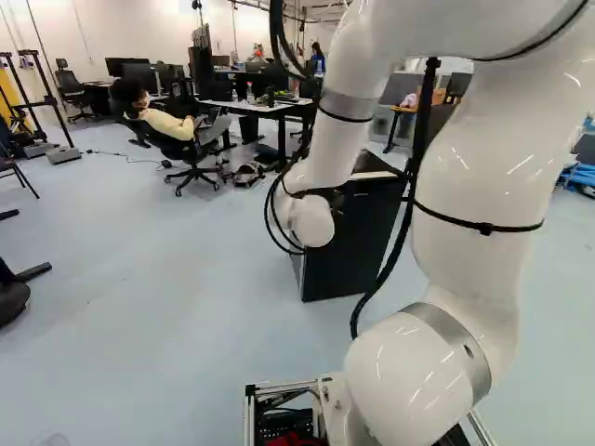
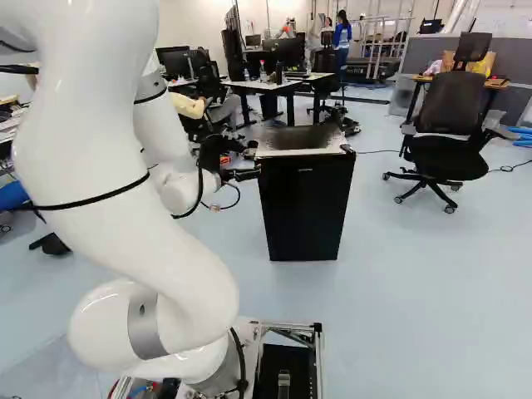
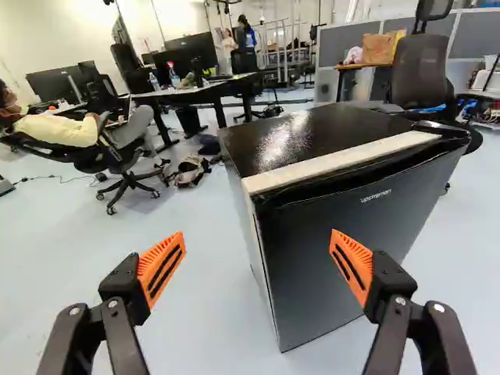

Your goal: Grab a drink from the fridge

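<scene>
The small black fridge (image 2: 306, 212) stands on the floor ahead of the arm, its door appearing closed and its inside hidden. My gripper (image 2: 244, 174) is beside the fridge's upper left edge in the right base view. In the wrist view, the gripper (image 3: 258, 238) stands wide open with nothing between its orange pads. One finger points toward the dark fridge door (image 3: 344, 250); the other is out beside the fridge, over bare floor. A pale strip (image 3: 336, 163) runs along the top above the door. No drink can be made out inside the fridge.
An office chair (image 2: 440, 137) stands right of the fridge in the right base view. Behind the fridge are a desk (image 2: 278, 86) with bottles and monitors, and items on the floor. A seated person (image 1: 163, 121) is farther off, to the left.
</scene>
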Controlling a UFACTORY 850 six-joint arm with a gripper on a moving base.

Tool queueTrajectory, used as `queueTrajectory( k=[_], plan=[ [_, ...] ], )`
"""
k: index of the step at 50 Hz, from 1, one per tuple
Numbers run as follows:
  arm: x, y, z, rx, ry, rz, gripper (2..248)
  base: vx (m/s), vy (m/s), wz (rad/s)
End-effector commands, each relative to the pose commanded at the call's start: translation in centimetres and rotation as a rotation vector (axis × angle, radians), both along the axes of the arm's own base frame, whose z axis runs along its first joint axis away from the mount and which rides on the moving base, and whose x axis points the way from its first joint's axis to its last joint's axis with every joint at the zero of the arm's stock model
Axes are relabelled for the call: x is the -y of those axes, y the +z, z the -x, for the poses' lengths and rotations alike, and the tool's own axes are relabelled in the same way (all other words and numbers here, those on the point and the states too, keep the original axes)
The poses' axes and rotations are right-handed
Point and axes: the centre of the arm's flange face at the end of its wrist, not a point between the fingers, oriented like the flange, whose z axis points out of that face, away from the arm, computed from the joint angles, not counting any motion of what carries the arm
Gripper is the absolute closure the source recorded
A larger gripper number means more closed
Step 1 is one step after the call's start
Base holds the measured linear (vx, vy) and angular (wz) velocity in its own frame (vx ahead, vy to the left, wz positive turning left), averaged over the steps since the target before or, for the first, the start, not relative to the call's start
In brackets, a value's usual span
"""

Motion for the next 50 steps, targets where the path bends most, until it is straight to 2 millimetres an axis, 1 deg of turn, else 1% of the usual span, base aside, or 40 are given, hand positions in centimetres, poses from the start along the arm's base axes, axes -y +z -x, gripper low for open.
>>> queueTrajectory(
  k=[20, 50],
  plan=[
    [-1.7, -2.0, -2.0, 0.017, -0.105, 0.007, 3, 0.0, 0.0, 0.0],
    [-4.3, -5.2, -4.3, 0.052, -0.265, 0.037, 3, 0.0, 0.0, 0.0]
  ],
)
